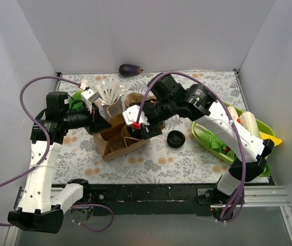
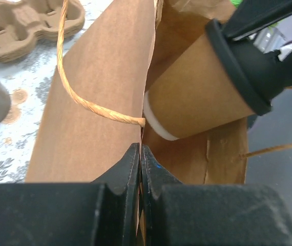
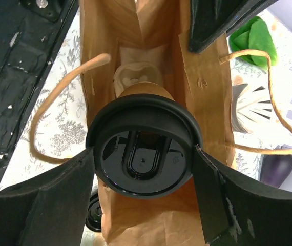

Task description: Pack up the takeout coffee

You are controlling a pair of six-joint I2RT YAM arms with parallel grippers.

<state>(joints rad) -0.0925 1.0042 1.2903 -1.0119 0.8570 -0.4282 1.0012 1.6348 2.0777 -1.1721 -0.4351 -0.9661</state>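
The takeout coffee, a tan paper cup (image 2: 197, 92) with a black lid (image 3: 143, 154), is in the mouth of a brown paper bag (image 1: 112, 144). My right gripper (image 3: 143, 156) is shut on the lid of the cup, bottom end pointing into the bag. My left gripper (image 2: 141, 154) is shut on the edge of the bag's mouth (image 2: 100, 92) and holds it open. In the top view the left gripper (image 1: 104, 125) is at the bag's left side and the right gripper (image 1: 139, 130) at its opening. A pale moulded thing (image 3: 136, 77) lies deep inside the bag.
A loose black lid (image 1: 175, 139) lies on the table right of the bag. The cardboard carrier (image 2: 18, 25) and a cup of white sticks (image 1: 112, 100) stand behind the bag. An eggplant (image 1: 129, 69) sits at the back wall. A green tray (image 1: 258, 123) of vegetables is at the right.
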